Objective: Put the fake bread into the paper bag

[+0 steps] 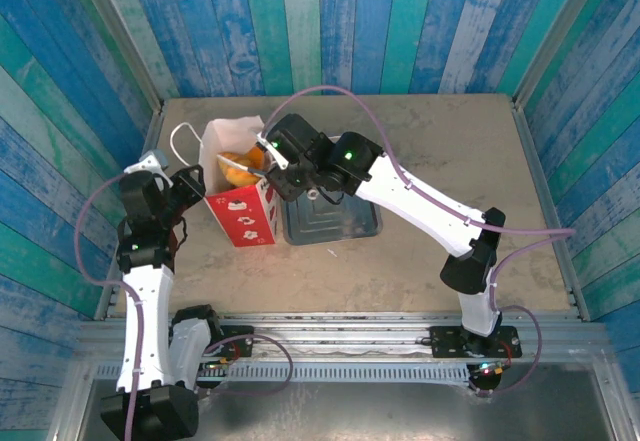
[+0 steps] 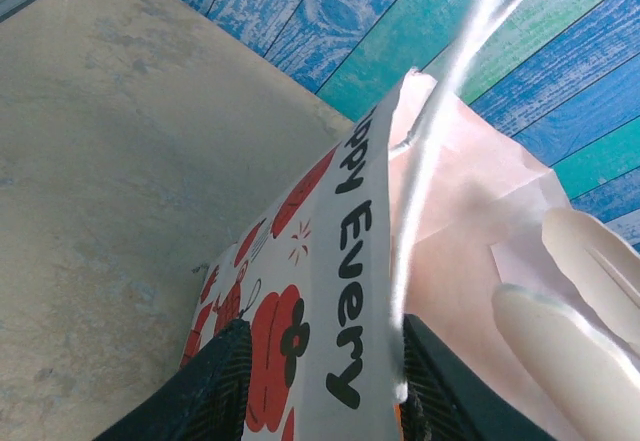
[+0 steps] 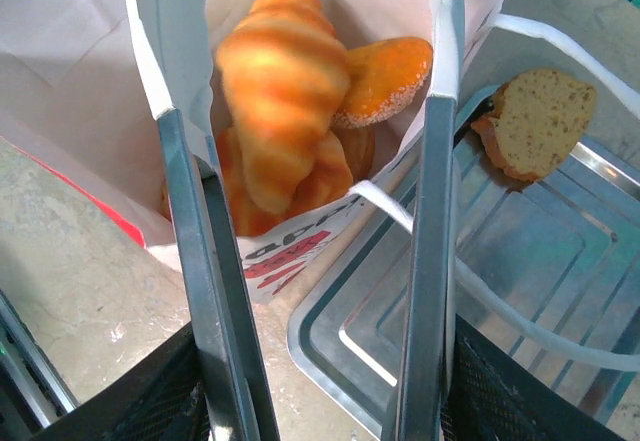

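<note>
Paper bag (image 1: 245, 216) stands upright on the table (image 1: 450, 141), touching the left edge of the grey tray (image 1: 340, 223), mouth open. From my seat the left gripper (image 2: 320, 401) is clamped on the bag's narrow side panel: on the left wrist view the printed panel spans from one dark finger (image 2: 215, 391) to the other, with the white cord handle (image 2: 430, 161) running up past them. Right gripper (image 3: 300, 41) hangs over the bag mouth, jaws apart and gripping nothing; its left finger (image 3: 195, 261) overlaps the bag's near wall and the other stands at the bag's right edge. Most of the fake bread (image 3: 280, 81) I can see sits inside the bag: a striped croissant (image 3: 275, 56) on top, an orange sugared piece (image 3: 390, 76) beside it, more golden rolls (image 3: 320, 176) under them (can't count them, they're stacked). One brown slice (image 3: 535, 121) is outside the bag, at the tray's far corner just beside the bag's second handle loop (image 3: 560, 46). I can't tell whether that slice rests flat or leans on the rim.
</note>
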Available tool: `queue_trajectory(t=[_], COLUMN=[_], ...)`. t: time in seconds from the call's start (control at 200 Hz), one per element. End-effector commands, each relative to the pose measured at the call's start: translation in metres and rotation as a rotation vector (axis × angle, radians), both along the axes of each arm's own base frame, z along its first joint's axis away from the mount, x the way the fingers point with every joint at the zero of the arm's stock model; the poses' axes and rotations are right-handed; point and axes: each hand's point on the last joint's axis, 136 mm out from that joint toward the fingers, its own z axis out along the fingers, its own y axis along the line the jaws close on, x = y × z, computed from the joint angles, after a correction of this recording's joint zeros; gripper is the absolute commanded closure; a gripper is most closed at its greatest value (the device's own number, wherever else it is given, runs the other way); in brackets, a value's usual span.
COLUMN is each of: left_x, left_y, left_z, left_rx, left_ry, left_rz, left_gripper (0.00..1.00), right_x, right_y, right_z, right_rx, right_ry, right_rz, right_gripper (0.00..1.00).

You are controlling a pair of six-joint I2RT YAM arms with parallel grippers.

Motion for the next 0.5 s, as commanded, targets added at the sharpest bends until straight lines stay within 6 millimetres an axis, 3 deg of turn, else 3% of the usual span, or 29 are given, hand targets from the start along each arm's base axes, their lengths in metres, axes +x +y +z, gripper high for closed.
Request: queue_trajectory(t=[0.0, 0.26, 0.496], left_x=[0.001, -0.001, -0.005], left_y=[-0.001, -0.008, -0.015], left_z=[0.002, 0.013, 0.028], left_rx=[0.008, -0.008, -0.02], left_ry=[-0.006, -0.031, -0.065], left_rz=[-0.014, -0.047, -0.081], left_gripper=[0.58, 0.51, 0.37], right_x=[-0.001, -0.004, -0.008], right_y=[0.003, -0.002, -0.016], right_z=[0.018, 0.049, 0.094], right_rx=[0.035, 0.105, 0.241], right_ry=[-0.031, -0.061, -0.069], right_rz=[0.01, 0.015, 0.031], right_gripper=[0.44, 0.44, 0.45])
